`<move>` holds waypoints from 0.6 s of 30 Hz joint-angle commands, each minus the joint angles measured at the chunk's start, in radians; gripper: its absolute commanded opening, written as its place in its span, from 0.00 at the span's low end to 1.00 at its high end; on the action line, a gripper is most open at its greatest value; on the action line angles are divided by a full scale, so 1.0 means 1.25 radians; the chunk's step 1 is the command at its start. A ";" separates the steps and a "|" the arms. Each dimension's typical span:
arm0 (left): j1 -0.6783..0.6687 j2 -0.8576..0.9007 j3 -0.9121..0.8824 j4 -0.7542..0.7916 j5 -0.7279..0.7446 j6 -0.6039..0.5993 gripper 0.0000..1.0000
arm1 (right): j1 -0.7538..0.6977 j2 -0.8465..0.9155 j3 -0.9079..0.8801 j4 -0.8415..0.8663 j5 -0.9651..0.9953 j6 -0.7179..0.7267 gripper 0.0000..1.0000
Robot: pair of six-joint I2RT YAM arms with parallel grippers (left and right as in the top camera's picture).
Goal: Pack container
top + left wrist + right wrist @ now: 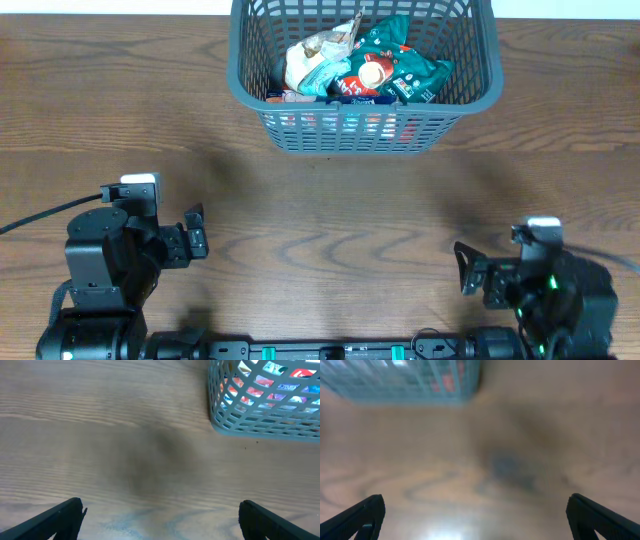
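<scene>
Basket sits at the far edge of the counter, snack packets heaped inside. I see my left end effector and right end effector near my side, both spread wide, gripping nothing, well apart from it.

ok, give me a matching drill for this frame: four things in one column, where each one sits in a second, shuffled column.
Things:
1. large dark grey plastic lattice basket
2. teal foil snack packet
3. pale cream snack packet
4. left end effector

Places:
A. inside the basket, right half
B. near-left part of the brown wooden table, open, holding nothing
C. far edge of the table, centre
D. inside the basket, left half

Pairs: 1-C, 2-A, 3-D, 4-B
</scene>
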 commanded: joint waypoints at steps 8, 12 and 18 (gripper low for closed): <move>0.001 0.002 0.000 -0.002 0.005 -0.015 0.99 | 0.006 -0.225 -0.198 0.325 -0.017 -0.014 0.99; 0.001 0.002 0.000 -0.002 0.005 -0.015 0.99 | 0.009 -0.257 -0.355 0.523 -0.017 -0.014 0.99; 0.001 0.002 0.000 -0.002 0.005 -0.015 0.98 | 0.008 -0.279 -0.534 0.829 -0.020 -0.033 0.99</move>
